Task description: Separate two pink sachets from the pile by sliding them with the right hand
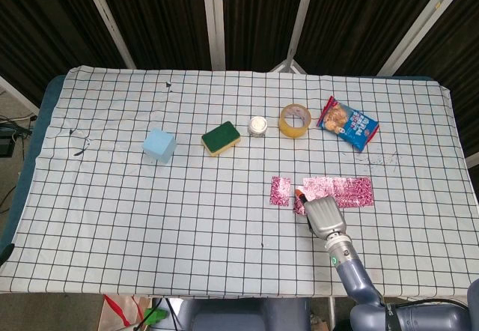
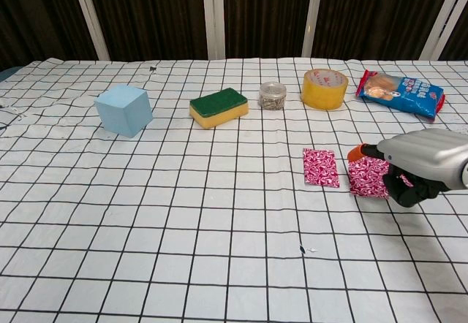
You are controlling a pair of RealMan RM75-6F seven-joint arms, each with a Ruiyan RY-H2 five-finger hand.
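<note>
Head view: one pink sachet (image 1: pixel 281 191) lies alone at lower centre-right of the frame, just left of the pile (image 1: pixel 337 191). The right hand (image 1: pixel 320 213) sits at the pile's lower left edge, its orange-tipped fingers (image 1: pixel 301 194) over the nearest sachet (touching or hovering, I cannot tell). Whether the fingers are spread or curled is unclear. The snack bag (image 2: pixel 399 93) at upper right carries print too small to read.
</note>
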